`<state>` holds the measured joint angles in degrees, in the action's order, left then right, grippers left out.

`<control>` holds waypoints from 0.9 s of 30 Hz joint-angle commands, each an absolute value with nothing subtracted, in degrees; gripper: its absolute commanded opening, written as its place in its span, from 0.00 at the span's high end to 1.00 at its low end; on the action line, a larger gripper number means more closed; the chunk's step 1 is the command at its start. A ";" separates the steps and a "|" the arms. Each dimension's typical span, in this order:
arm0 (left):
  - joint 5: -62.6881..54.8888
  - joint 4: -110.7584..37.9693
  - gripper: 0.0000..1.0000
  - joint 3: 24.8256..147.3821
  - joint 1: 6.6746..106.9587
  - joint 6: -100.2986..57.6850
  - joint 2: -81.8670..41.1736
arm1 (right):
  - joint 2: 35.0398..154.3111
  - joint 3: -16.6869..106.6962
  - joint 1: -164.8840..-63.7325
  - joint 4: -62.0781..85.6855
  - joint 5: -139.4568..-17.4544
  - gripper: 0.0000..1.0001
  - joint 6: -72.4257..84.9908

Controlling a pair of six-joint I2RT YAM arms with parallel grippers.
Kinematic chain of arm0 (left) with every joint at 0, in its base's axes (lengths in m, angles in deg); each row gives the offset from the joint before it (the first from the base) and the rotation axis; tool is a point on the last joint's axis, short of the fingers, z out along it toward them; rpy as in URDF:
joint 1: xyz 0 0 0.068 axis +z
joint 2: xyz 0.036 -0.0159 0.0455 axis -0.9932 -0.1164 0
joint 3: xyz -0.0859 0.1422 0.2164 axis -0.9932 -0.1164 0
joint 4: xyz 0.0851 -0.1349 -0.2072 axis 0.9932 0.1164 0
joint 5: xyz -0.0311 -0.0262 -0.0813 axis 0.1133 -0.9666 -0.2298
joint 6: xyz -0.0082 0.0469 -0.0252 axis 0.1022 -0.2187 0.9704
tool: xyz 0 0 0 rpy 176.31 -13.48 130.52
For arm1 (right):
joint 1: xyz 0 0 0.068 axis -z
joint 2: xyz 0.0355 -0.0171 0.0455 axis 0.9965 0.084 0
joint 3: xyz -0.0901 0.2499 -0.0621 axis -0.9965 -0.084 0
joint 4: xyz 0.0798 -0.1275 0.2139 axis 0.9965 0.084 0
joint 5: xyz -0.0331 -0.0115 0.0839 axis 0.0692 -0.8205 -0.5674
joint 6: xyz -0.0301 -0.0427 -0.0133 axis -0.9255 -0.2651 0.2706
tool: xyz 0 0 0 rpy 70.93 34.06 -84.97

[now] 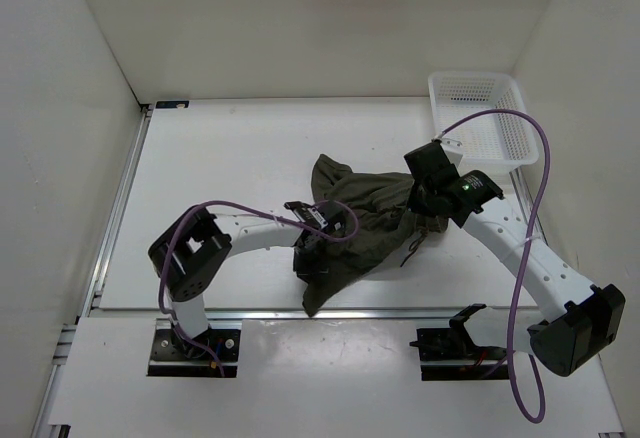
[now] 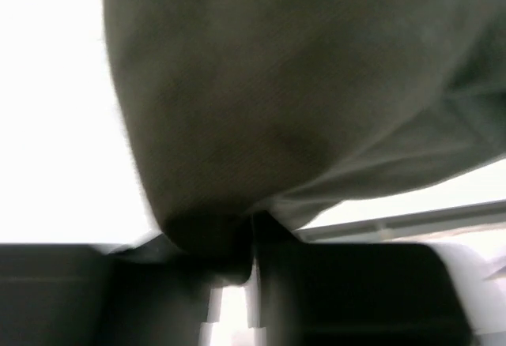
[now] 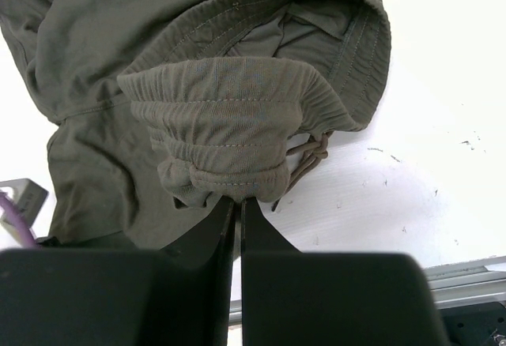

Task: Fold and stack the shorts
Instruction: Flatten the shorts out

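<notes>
The dark olive shorts (image 1: 365, 226) lie bunched and partly lifted in the middle of the white table (image 1: 220, 168). My left gripper (image 1: 316, 250) sits at their near left edge. In the left wrist view the fabric (image 2: 277, 85) fills the frame and a fold runs down between the nearly closed jaws of the left gripper (image 2: 253, 239). My right gripper (image 1: 428, 203) is at the right side of the shorts. In the right wrist view the right gripper (image 3: 239, 201) is shut on the gathered elastic waistband (image 3: 221, 125), with the knotted drawstring (image 3: 310, 156) hanging beside it.
A white mesh basket (image 1: 478, 118) stands at the back right corner. White walls enclose the table on three sides. A metal rail (image 1: 260, 313) runs along the near edge. Purple cables (image 1: 540, 188) loop off both arms.
</notes>
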<state>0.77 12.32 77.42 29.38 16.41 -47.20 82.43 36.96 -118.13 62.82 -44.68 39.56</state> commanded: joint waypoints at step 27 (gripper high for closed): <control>18.17 38.93 0.89 141.05 64.33 -5.46 -42.69 | 95.62 71.82 -106.71 49.19 -55.34 1.00 25.75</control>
<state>18.71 36.78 145.70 63.42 -3.57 -46.39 103.44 77.09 -107.25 51.72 -55.11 28.46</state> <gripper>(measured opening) 0.142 0.014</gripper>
